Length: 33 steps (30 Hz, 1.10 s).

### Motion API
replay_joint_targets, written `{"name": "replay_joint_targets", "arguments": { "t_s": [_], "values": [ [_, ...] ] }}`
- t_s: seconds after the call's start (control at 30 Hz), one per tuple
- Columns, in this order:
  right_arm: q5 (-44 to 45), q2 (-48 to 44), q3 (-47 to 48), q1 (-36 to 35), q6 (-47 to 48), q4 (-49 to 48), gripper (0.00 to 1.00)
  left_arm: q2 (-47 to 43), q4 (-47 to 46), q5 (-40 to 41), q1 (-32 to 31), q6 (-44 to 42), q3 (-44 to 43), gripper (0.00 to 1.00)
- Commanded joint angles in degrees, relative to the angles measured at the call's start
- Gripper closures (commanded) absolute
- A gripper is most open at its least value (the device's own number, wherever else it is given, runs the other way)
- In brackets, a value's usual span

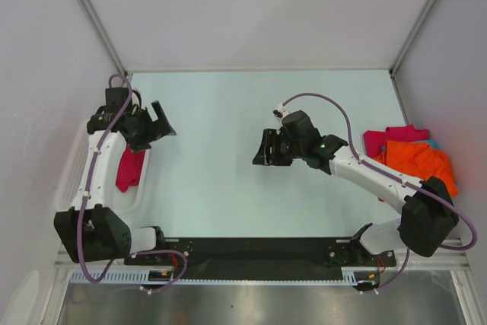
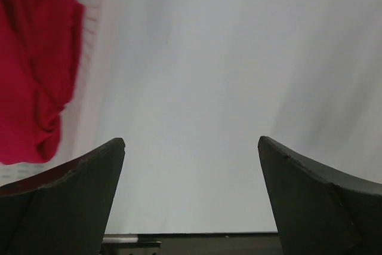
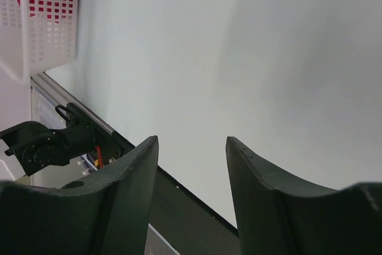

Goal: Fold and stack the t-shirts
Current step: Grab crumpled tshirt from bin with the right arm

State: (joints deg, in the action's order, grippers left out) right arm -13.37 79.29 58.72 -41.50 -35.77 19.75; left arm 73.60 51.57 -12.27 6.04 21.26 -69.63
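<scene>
A crimson red t-shirt (image 1: 129,169) lies in the white lattice basket (image 1: 143,188) at the left edge; it also shows in the left wrist view (image 2: 36,70). An orange t-shirt (image 1: 418,161) lies on a magenta-pink t-shirt (image 1: 392,138) at the right edge, with a sliver of teal (image 1: 432,144) behind them. My left gripper (image 1: 162,121) is open and empty, just above and right of the basket. My right gripper (image 1: 264,148) is open and empty over the middle of the table, left of the pile.
The basket's lattice wall shows in the right wrist view (image 3: 45,22). A black rail (image 1: 259,249) runs along the near edge between the arm bases. White walls enclose the table on three sides.
</scene>
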Motion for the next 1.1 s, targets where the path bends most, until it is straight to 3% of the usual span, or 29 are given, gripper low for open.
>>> {"name": "replay_joint_targets", "arguments": {
  "t_s": [0.0,0.1,0.37,0.47,0.73,0.77,0.83,0.87,0.9,0.93,1.07],
  "values": [
    [-1.40,-1.94,-0.01,0.45,1.23,-1.82,0.46,1.80,4.57,20.34,0.72,-4.20,-3.84,0.00],
    [-1.31,-2.21,-0.09,0.80,1.40,-1.56,0.46,1.81,5.56,30.88,0.72,-4.65,-4.56,0.00],
    [-1.49,-2.29,0.08,1.42,1.49,-1.55,0.46,6.46,4.16,27.14,0.72,-2.54,-2.45,0.01],
    [-1.58,-2.73,-0.10,1.94,1.49,-1.55,0.46,7.69,1.79,22.57,0.38,-1.31,1.50,0.00],
    [-1.84,-3.52,-1.24,3.17,1.67,-1.73,0.46,11.38,-2.61,22.21,-1.74,2.65,10.73,0.03],
    [-1.84,-3.52,-1.24,3.26,1.58,-1.64,0.46,11.56,-3.57,21.86,-1.74,3.00,11.35,0.07],
    [-1.84,-3.52,-1.41,3.44,1.67,-1.64,0.46,12.35,-4.98,19.05,-1.74,2.65,12.75,0.36],
    [-1.84,-3.61,-1.59,3.61,1.67,-1.64,0.46,12.61,-6.03,17.91,-1.82,2.48,12.93,0.55],
    [-1.84,-3.61,-1.68,3.70,1.67,-1.73,0.46,12.97,-6.22,16.85,-1.91,2.74,13.02,0.93],
    [-1.84,-3.70,-1.76,3.88,1.75,-1.73,0.46,13.84,-6.31,16.32,-1.83,2.83,12.94,1.00],
    [-1.93,-3.79,-2.20,4.67,1.67,-1.82,0.46,14.99,-7.18,15.70,-3.14,3.18,12.06,1.00]
  ]
}}
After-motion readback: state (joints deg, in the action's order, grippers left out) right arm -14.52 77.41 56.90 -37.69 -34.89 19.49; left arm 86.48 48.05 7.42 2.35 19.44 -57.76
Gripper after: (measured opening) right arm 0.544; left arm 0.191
